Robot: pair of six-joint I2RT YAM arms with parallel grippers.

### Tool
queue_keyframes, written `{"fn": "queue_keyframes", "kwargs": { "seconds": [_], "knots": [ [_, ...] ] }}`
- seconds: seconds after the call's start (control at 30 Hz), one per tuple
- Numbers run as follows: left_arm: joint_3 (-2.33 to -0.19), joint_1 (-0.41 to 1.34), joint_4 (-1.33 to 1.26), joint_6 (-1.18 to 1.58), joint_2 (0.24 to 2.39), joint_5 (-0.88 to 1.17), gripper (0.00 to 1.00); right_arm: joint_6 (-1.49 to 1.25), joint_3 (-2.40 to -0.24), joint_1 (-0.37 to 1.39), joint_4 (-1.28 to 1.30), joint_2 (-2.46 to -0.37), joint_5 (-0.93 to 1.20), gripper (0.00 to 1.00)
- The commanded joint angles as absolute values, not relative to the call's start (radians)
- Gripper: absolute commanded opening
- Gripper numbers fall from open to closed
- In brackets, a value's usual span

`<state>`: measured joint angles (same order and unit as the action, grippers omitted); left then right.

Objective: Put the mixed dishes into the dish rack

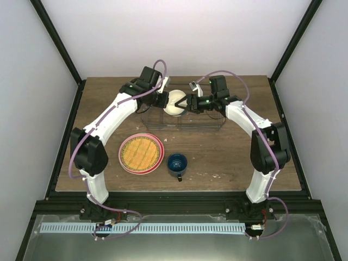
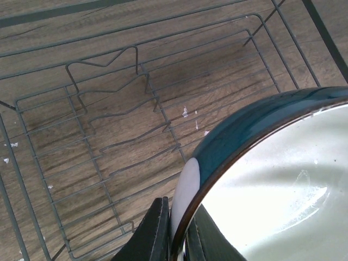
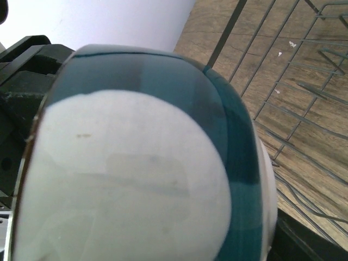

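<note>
Now the small cream bowl with the teal outside (image 1: 175,102) is up in the air, over the left end of the rectangular dark thin-wire dish rack (image 1: 201,124), and it's roughly upright. Its cream mouth faces up and its pale base faces down, so its axis runs roughly up and down over the rack. The left gripper (image 1: 165,101) has it: in the left wrist view the two dark fingers (image 2: 157,236) sit pinched on either side of the rim, one inside the bowl (image 2: 283,179) and one outside. The right gripper (image 1: 188,102) is hard up against the bowl's other side. From the right wrist view the bowl's side (image 3: 136,179) fills nearly everything, and those jaws aren't closed on it yet.

Under the bowl the rack's wires and zigzag dividers (image 2: 103,117) show only the brown wooden table (image 1: 228,157) through them. Nearer the arms, the plate with the orange-yellow woven-pattern face (image 1: 141,152) lies flat on the pink round plate (image 1: 124,159). Just beside them the small dark blue handled mug (image 1: 177,163) stands upright, handle toward the near edge.
</note>
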<state>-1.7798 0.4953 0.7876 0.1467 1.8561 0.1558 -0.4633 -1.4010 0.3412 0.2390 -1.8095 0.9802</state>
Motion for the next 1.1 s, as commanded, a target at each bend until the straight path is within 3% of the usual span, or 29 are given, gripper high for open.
{"fn": "queue_keyframes", "kwargs": {
  "seconds": [0.0, 0.17, 0.27, 0.6, 0.73, 0.97, 1.07],
  "knots": [
    [-1.781, 0.497, 0.716, 0.164, 1.843, 0.182, 0.0, -0.433, -1.415, 0.355, 0.204, -1.798, 1.037, 0.54],
    [-1.77, 0.497, 0.704, 0.165, 1.85, 0.193, 0.01, -0.432, -1.415, 0.355, 0.207, -1.789, 1.035, 0.41],
    [-1.758, 0.497, 0.695, 0.165, 1.849, 0.196, 0.07, -0.432, -1.42, 0.355, 0.206, -1.783, 1.027, 0.35],
    [-1.714, 0.494, 0.696, 0.152, 1.844, 0.158, 0.33, -0.375, -1.507, 0.355, 0.288, -1.789, 0.915, 0.32],
    [-1.689, 0.483, 0.699, 0.15, 1.827, 0.134, 0.45, -0.334, -1.566, 0.353, 0.358, -1.801, 0.839, 0.3],
    [-1.657, 0.449, 0.742, 0.133, 1.767, 0.049, 0.87, -0.267, -1.685, 0.351, 0.506, -1.824, 0.626, 0.29],
    [-1.631, 0.405, 0.735, 0.146, 1.703, 0.054, 0.98, -0.226, -1.752, 0.35, 0.597, -1.84, 0.469, 0.29]
  ]
}}
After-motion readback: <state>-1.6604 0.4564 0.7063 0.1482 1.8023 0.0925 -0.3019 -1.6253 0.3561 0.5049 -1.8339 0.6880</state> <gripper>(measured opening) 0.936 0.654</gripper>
